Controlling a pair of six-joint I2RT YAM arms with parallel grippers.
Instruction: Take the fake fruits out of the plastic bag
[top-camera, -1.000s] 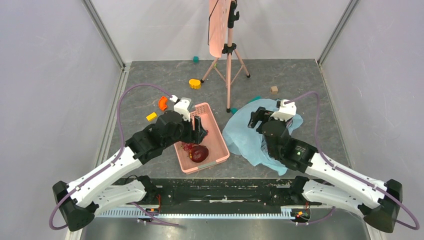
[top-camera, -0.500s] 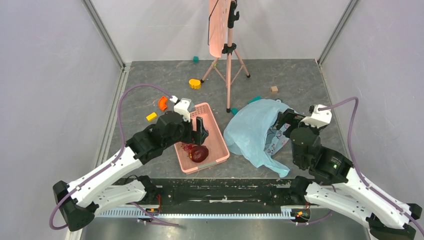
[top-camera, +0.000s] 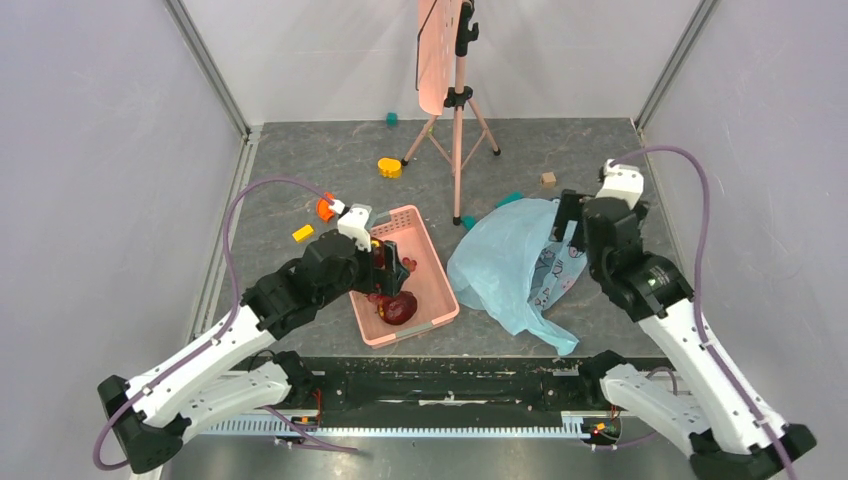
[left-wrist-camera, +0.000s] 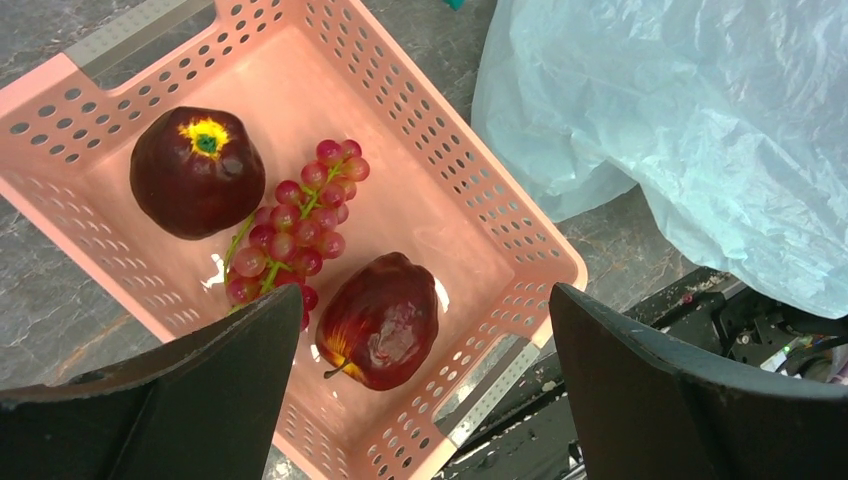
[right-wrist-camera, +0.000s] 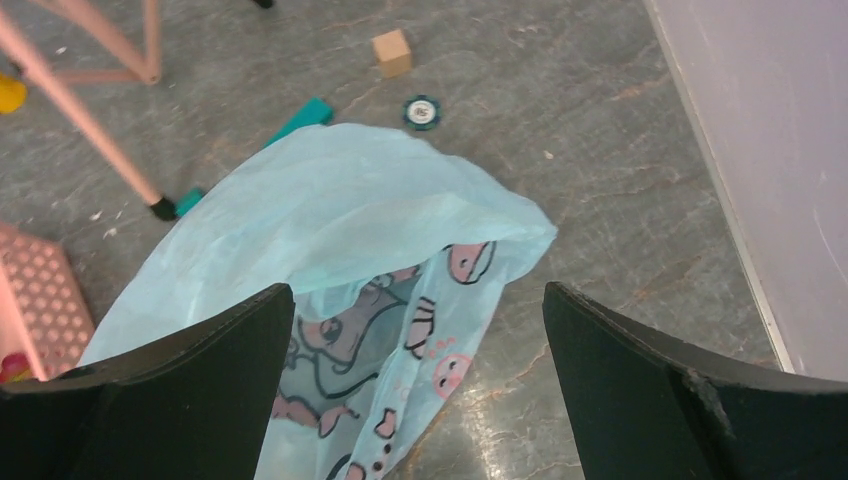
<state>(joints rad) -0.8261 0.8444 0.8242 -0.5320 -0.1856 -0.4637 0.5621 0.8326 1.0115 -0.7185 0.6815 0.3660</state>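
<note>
- The left gripper (left-wrist-camera: 425, 300) hung over the pink basket (left-wrist-camera: 480, 215). Its jaws stood wide apart and we saw nothing between them.
- Three fruits lay inside the basket. A dark-red apple (left-wrist-camera: 383, 320) with a yellowish patch lay close to the near end.
- A round dark-red fruit (left-wrist-camera: 197, 172) with a yellow crown lay farther in, beside the left wall of the basket.
- A bunch of red grapes (left-wrist-camera: 290, 225) lay between these two, just beside both.
- The right gripper (right-wrist-camera: 415, 295) hung over the right edge of the bag (right-wrist-camera: 330, 210). Its jaws were also fully spread and held nothing.
- The light-blue bag lay crumpled on the gray table (top-camera: 330, 160), to the right of the basket and right up against it.
- On the right side of the bag a printed panel with pink and dark drawings was showing. What was inside the bag we could not tell.
- A tan cube (right-wrist-camera: 391, 52) and a small round token (right-wrist-camera: 422, 111) lay beyond the far edge of the bag.
- A pink stand (top-camera: 457, 130) stood at the far middle of the table, with a yellow piece (top-camera: 389, 167) to its left.
</note>
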